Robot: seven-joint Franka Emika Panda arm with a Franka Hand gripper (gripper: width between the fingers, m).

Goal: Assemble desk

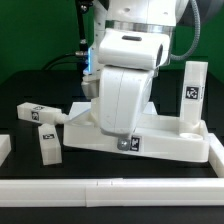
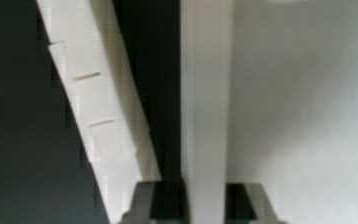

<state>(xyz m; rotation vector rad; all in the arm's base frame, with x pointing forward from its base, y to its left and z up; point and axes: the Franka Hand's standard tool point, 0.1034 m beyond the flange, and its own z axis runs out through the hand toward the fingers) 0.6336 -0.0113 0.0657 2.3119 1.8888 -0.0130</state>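
The white desk tabletop (image 1: 170,140) is tilted in the middle of the table. One tagged leg (image 1: 193,95) stands upright in its corner at the exterior view's right. Two loose tagged legs lie at the exterior view's left, one farther back (image 1: 35,113) and one nearer (image 1: 47,144). My gripper (image 1: 125,147) is down at the tabletop's near edge. In the wrist view its dark fingers (image 2: 153,203) stand on either side of the tabletop's raised rim (image 2: 202,90) and are closed on it, gripper (image 2: 201,205). The flat tabletop surface (image 2: 309,100) lies beside the rim.
A long white rail (image 1: 110,188) runs along the table's front, close to the tabletop. It shows in the wrist view as a slanted white strip with notches (image 2: 96,100). Another white piece (image 1: 4,148) sits at the exterior view's left edge. The arm hides the tabletop's middle.
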